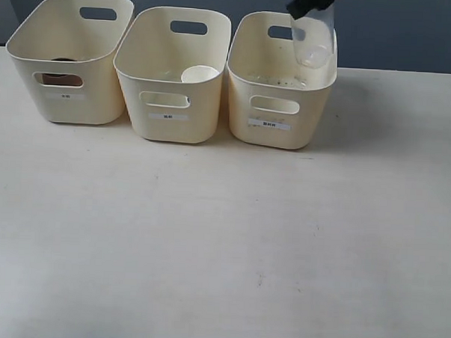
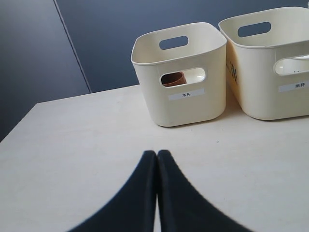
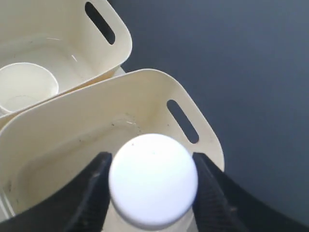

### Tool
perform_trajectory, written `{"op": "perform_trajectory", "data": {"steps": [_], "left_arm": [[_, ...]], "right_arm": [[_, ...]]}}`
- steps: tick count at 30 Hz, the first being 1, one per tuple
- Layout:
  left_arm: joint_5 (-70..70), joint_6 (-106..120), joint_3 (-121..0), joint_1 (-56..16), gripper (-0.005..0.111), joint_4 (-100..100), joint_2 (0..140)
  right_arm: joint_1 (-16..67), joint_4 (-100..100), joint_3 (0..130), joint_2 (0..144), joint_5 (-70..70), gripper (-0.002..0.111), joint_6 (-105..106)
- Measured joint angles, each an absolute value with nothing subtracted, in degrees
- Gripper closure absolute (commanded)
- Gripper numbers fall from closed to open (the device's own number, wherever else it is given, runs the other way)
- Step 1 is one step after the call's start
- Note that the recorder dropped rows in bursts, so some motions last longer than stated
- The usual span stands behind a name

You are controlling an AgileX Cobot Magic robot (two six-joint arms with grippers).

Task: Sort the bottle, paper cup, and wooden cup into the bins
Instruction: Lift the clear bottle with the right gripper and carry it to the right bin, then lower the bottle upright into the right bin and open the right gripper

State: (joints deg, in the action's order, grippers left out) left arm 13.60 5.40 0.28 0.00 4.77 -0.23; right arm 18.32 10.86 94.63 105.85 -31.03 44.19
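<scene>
Looking at the exterior view, you are seeing three cream-yellow bins sitting in a row at the far side of a pale table (image 1: pixel 222 251), each touching or nearly touching its neighbour. Your right gripper (image 1: pixel 311 3) is reaching in from the top edge of that view and is gripping the bottle (image 1: pixel 315 43) by its upper end, so the clear body is hanging downward over the right bin (image 1: pixel 281 104), its lower part dipping just inside the rim. In the right wrist view, the two dark fingers (image 3: pixel 91 193) are pressing against either side of the bottle's white cap (image 3: pixel 153 180), with the open mouth of that bin lying directly beneath.

The paper cup (image 1: pixel 200 75) is sitting upright inside the middle bin (image 1: pixel 169 99), toward its right side; the right wrist view is also showing it there, white and empty. The wooden cup (image 2: pixel 174 78) is resting inside the left bin (image 2: pixel 181 104), and you are glimpsing its reddish-brown side only through the oval handle cut-out in the front wall, above a small white label (image 2: pixel 186 94).

Your left gripper (image 2: pixel 157 159) is hovering over bare table in front of the left bin, well apart from it, with its two black fingers pressed together and nothing between them.
</scene>
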Motion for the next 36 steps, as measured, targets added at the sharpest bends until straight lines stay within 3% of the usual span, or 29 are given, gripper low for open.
{"op": "perform_trajectory", "data": {"steps": [8,36], "left_arm": [[13.6,5.4,0.3,0.0,0.107,4.8,-0.2],[13.6,5.4,0.3,0.0,0.107,4.8,-0.2]], "right_arm": [[18.2,26.3,91.9,106.3,-25.7,0.109,57.3],[16.4,38.2,91.8,118.7,-19.2,0.109,57.1]]}}
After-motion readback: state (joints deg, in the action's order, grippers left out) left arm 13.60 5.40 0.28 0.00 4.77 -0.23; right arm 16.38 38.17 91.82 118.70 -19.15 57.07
